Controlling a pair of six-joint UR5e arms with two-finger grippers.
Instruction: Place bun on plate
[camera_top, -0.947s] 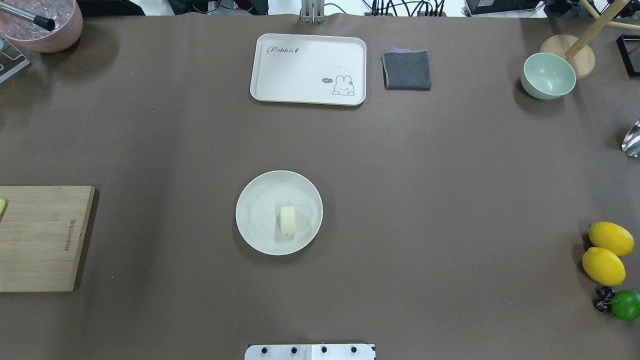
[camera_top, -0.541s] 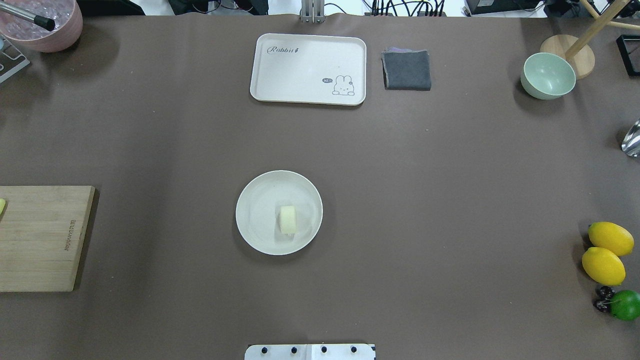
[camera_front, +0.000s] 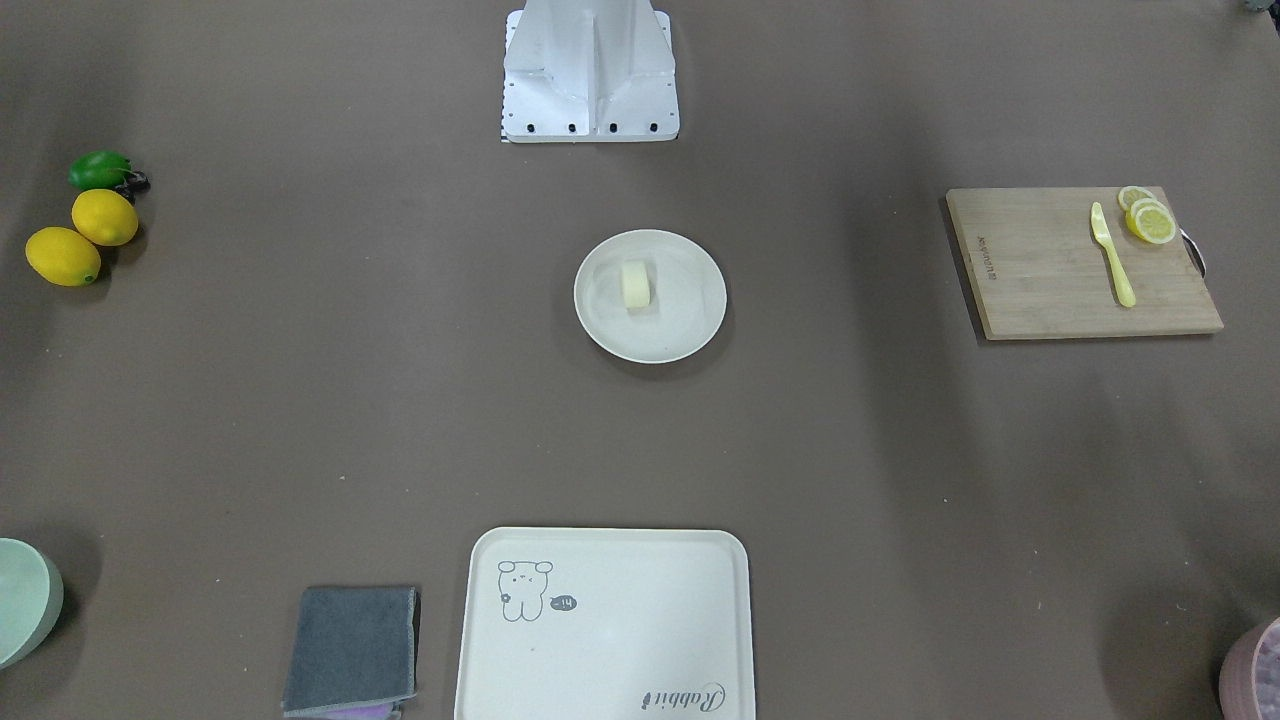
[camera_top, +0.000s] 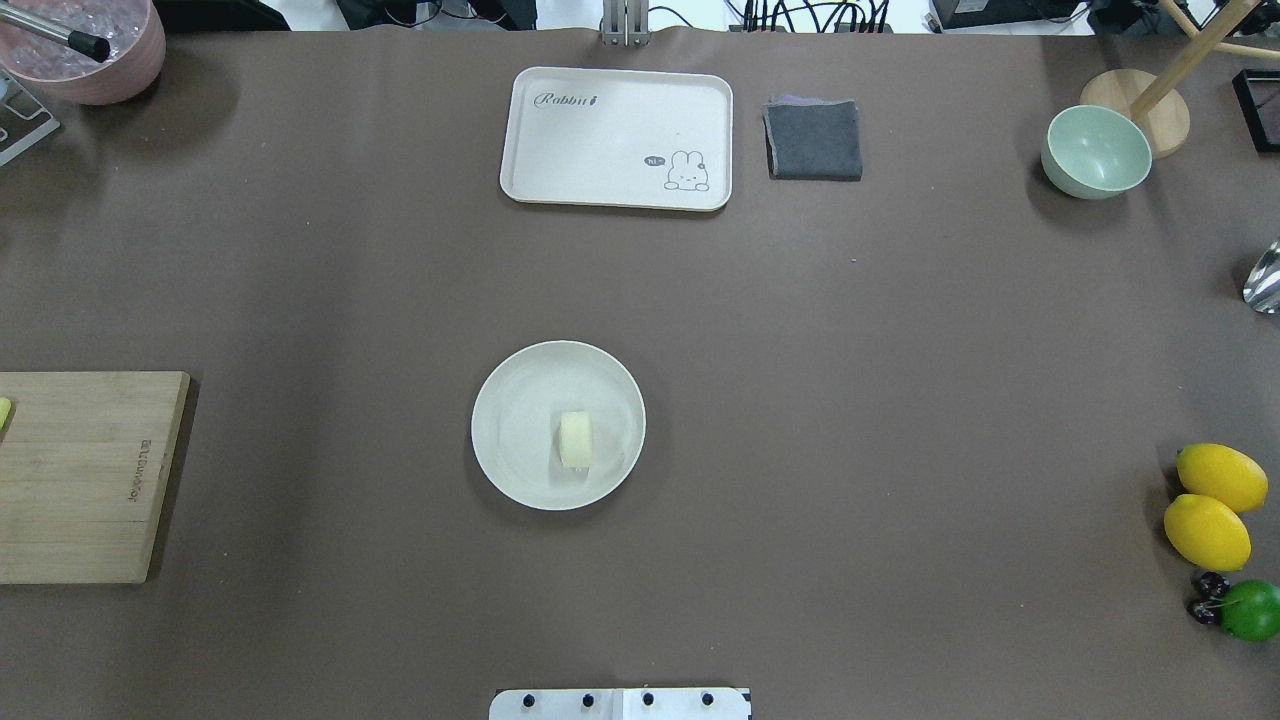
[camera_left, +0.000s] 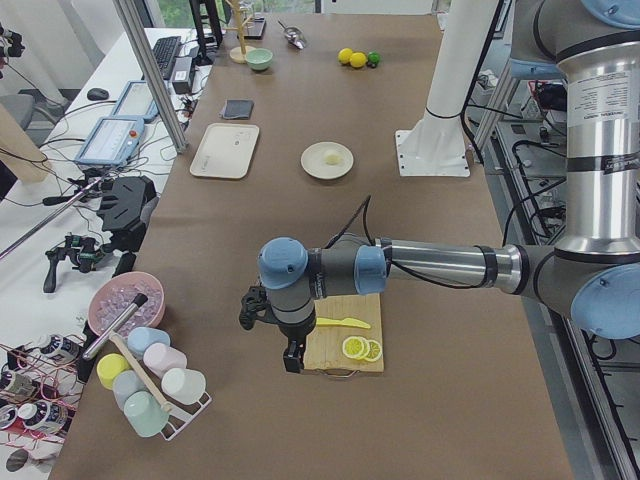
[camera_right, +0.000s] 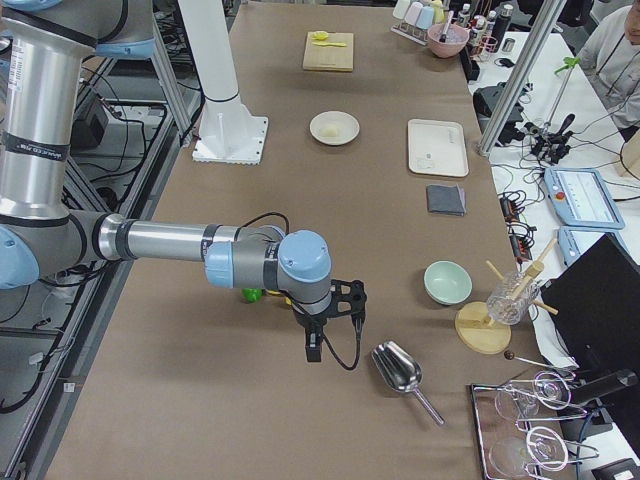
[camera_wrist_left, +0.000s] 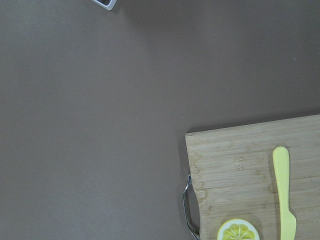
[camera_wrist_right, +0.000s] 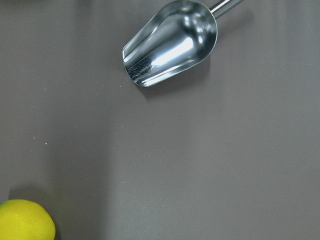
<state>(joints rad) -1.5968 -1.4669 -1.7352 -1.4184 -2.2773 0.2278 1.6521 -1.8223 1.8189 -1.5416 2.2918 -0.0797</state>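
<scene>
1. You find the bun (camera_top: 575, 440) lying in the plate (camera_top: 500, 400), slightly off-centre; placement looks done.
2. The left gripper (camera_left: 291, 360) hangs by the board (camera_front: 1050, 270) and the right gripper (camera_right: 312, 350) near the scoop (camera_right: 398, 368), both well apart from the plate. You cannot tell how far either is open, but both hold nothing.
3. Nothing appears left to do.

A flat brown cover (camera_top: 900, 350) spreads over the table. The plate (camera_top: 510, 400) is plain cream-white and the bun (camera_top: 575, 440) cream with a faint yellow tinge. In the overhead view the tray (camera_top: 600, 130) is cream, with a grey rabbit outline at its four o'clock and grey script at ten o'clock. The cloth (camera_top: 813, 140) is dark grey, with a purple strip at twelve o'clock. The bowl (camera_top: 1096, 152) is pale green. The lemons (camera_top: 1221, 477) are bright yellow and the lime (camera_top: 1250, 610) is green. The small fruit (camera_top: 1208, 598) beside the lime looks purple-black, though it is too small to be sure. The board (camera_front: 1080, 265) shows light wood grain, the knife (camera_front: 1112, 255) is pale yellow, and the lemon slices (camera_front: 1148, 220) are yellow with white rims. The scoop (camera_wrist_right: 172, 45) is mirror silver.
</scene>
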